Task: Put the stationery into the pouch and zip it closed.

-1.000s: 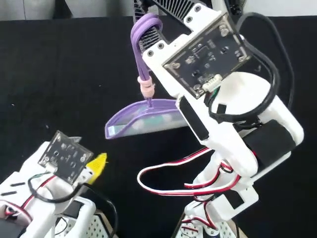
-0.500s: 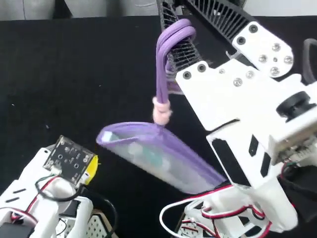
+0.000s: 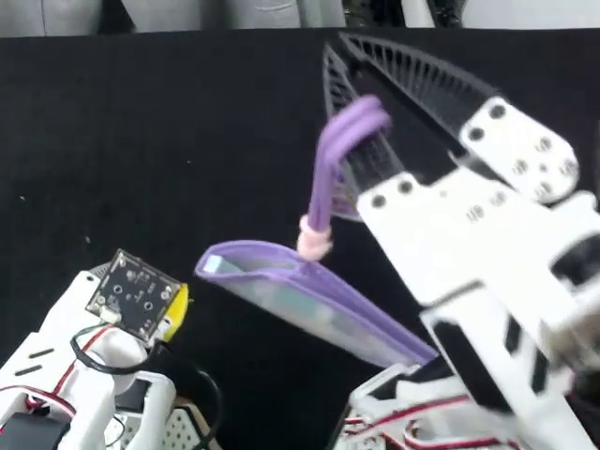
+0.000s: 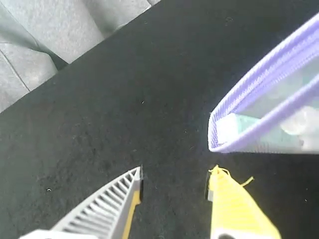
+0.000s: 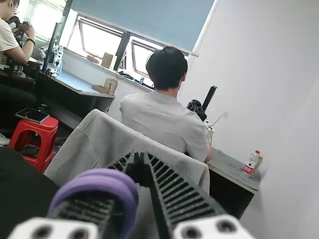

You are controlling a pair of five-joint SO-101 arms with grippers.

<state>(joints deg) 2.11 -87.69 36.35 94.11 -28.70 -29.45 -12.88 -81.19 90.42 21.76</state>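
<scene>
Seemingly the stationery (image 4: 249,124) sits inside the pouch (image 3: 309,300), hanging above the counter (image 3: 141,141) by its strap (image 3: 337,159) clenched in the right end effector (image 5: 138,163), the left end effector (image 4: 174,183) released nearby; zipping apparently remains.

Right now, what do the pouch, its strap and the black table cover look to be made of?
The pouch: translucent, slightly glossy soft plastic sides, since pale contents show through; purple edging looks woven, ribbed in the left wrist view. The strap: smooth purple cord, possibly silicone or coated fabric. The table cover: matte black cloth, felt-like, holding lint specks.
</scene>
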